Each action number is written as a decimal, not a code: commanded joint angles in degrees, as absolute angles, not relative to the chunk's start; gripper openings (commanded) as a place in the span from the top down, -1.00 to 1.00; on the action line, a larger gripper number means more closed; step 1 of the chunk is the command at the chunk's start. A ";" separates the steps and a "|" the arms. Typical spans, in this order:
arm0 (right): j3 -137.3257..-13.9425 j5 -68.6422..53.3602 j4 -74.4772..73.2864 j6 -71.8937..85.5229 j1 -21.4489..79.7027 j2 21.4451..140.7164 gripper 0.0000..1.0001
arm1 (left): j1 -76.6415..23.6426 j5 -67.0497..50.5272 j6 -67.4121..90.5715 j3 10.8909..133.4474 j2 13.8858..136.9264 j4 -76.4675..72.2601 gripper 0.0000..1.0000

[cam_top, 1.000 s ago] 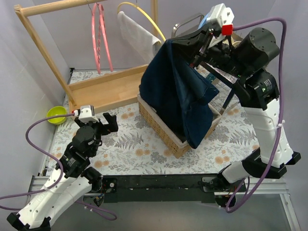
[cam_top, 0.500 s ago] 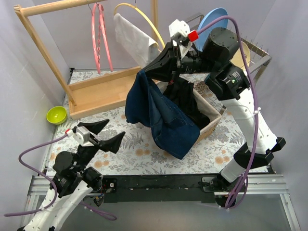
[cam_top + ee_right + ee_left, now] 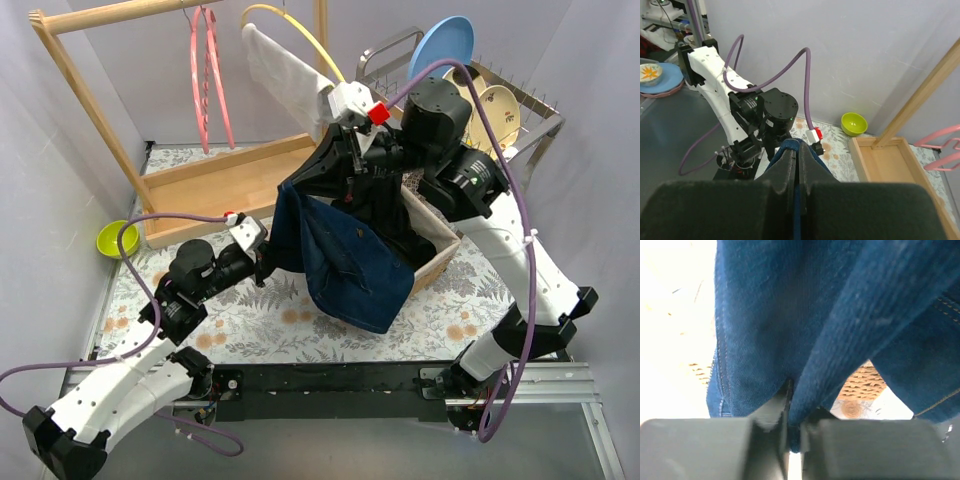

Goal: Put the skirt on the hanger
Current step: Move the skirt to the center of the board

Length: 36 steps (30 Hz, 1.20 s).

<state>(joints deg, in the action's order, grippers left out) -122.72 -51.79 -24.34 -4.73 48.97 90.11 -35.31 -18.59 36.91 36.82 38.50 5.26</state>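
Note:
The dark blue denim skirt point(image 3: 345, 260) hangs in the air over the floral table, left of the wicker basket. My right gripper point(image 3: 302, 185) is shut on its top edge; in the right wrist view a blue fold point(image 3: 790, 144) pokes out between the shut fingers of the right gripper point(image 3: 795, 156). At the skirt's left side my left gripper point(image 3: 268, 254) is shut on the edge. The left wrist view shows the left gripper point(image 3: 794, 412) pinching a fold of the skirt point(image 3: 770, 315). A bare pink hanger point(image 3: 205, 80) hangs from the wooden rack at the back left.
The wooden rack point(image 3: 220, 185) has a tray base behind the skirt. A yellow hanger point(image 3: 290, 30) on it carries a white cloth point(image 3: 285, 75). The wicker basket point(image 3: 435, 250) holds dark clothes. A dish rack point(image 3: 520, 110) with plates stands at the back right. A green bowl point(image 3: 117, 238) sits at the left.
My left arm swung in from the near left and its open jaws shut on the skirt's left edge. My right arm carried the skirt leftward and lower, off the basket.

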 commanded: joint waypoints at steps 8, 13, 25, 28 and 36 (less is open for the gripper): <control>-123.49 -38.43 -31.28 -18.79 49.04 82.01 0.97 | -35.16 -0.72 37.61 54.29 26.46 4.75 1.00; -121.12 -34.55 -32.87 -21.71 49.04 81.04 0.97 | -35.16 0.18 36.83 69.83 28.20 11.22 1.00; -105.75 -29.80 -33.49 -27.86 49.04 78.75 0.97 | -35.16 4.30 37.87 64.17 29.97 19.24 1.00; -98.11 -28.74 -33.05 -30.67 49.04 78.57 0.97 | -35.16 6.49 39.28 60.57 29.97 20.22 1.00; -80.61 -28.39 -35.50 -36.20 49.04 83.58 0.97 | -35.16 6.07 49.80 47.91 30.32 19.69 1.00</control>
<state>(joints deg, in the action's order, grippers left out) -84.42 -28.82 -34.06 -32.16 49.10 81.52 -35.31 6.63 42.30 51.48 30.09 22.31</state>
